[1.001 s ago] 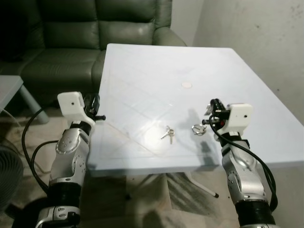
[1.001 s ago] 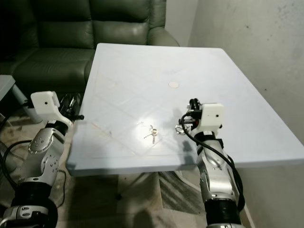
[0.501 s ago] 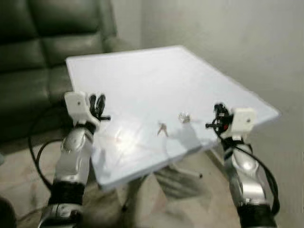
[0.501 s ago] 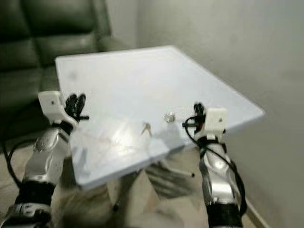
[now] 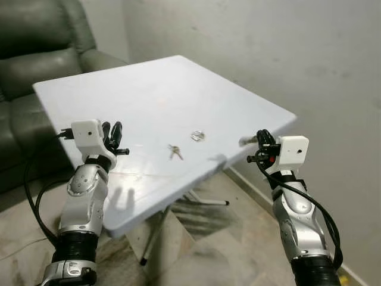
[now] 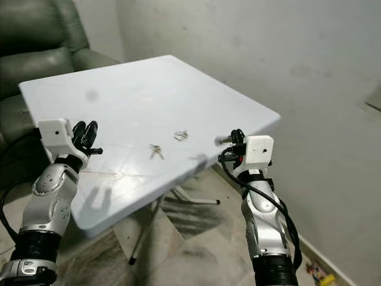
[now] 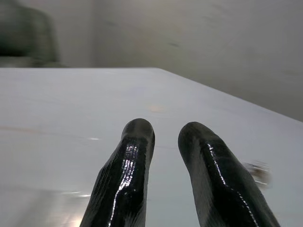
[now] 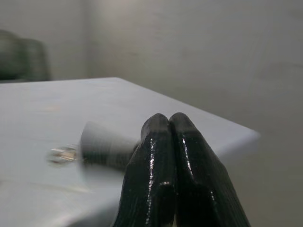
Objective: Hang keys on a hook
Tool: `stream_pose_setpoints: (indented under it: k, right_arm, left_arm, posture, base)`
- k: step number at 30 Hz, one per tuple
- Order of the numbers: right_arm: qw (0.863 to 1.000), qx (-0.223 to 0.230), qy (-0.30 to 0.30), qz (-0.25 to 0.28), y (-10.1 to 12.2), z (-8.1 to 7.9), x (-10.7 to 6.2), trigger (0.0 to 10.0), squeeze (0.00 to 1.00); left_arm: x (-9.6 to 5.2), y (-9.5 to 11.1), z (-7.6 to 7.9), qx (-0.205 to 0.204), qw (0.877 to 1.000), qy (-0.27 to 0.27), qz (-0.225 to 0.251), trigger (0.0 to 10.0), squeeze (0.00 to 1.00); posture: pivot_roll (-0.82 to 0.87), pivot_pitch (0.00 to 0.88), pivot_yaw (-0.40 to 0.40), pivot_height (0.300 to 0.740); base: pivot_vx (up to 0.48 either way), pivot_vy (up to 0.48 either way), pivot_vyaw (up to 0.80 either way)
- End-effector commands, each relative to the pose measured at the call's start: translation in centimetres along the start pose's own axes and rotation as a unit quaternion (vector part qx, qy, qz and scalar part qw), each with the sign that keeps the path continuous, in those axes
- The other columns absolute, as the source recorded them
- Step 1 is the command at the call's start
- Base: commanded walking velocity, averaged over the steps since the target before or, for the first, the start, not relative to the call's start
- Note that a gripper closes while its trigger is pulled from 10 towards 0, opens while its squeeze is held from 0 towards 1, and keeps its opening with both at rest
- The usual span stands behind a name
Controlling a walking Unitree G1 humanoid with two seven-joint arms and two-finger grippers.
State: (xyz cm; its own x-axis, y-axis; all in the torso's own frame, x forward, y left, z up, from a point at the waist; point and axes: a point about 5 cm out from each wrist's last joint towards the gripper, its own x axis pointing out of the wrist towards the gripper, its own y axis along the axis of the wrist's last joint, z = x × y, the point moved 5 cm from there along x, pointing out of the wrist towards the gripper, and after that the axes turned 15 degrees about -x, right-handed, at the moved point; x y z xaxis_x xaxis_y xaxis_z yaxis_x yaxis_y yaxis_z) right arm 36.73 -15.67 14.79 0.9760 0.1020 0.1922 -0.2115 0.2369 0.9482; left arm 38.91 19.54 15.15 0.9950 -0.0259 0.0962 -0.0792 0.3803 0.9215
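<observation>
Keys (image 5: 174,152) lying loose on the white table (image 5: 89,95).
My left gripper (image 7: 165,137) is hovering with fingers slightly parted; my right gripper (image 8: 168,124) is pinching its fingers together on a small object.

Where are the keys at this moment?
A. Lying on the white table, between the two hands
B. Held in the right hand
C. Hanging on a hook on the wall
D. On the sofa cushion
A: the keys lie flat on the white table, apart from the left hand and the right hand, with a small metal ring resting just beyond them.
</observation>
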Motion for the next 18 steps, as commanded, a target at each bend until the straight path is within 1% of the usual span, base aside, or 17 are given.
stream_pose_setpoints:
  k: [1, 13, 18]
  right_arm:
    - [1.000, -0.007, -0.011, 0.000, 0.14, 0.84, -0.01, 10.0, 0.00]
    - [1.000, -0.009, -0.012, 0.005, 0.22, 0.84, -0.17, 10.0, 0.00]
    - [1.000, -0.017, -0.007, 0.010, 0.42, 0.58, -0.28, 10.0, 0.00]
  left_arm:
    - [0.32, -0.23, 1.31, 0.000, 1.000, -0.022, -0.006, 10.0, 0.00]
    - [0.33, -0.42, 1.71, -0.004, 0.999, -0.034, -0.010, 10.0, 0.00]
    - [0.33, -0.44, 1.69, -0.007, 0.999, -0.033, -0.010, 10.0, 0.00]
  posture:
    - [-0.08, 0.000, -0.014, 0.740]
    - [-0.08, 0.000, -0.012, 0.740]
    - [-0.08, 0.000, -0.012, 0.740]
  base:
    - [0.000, 0.000, -0.77]
    - [0.000, 0.000, -0.76]
    - [0.000, 0.000, 0.00]
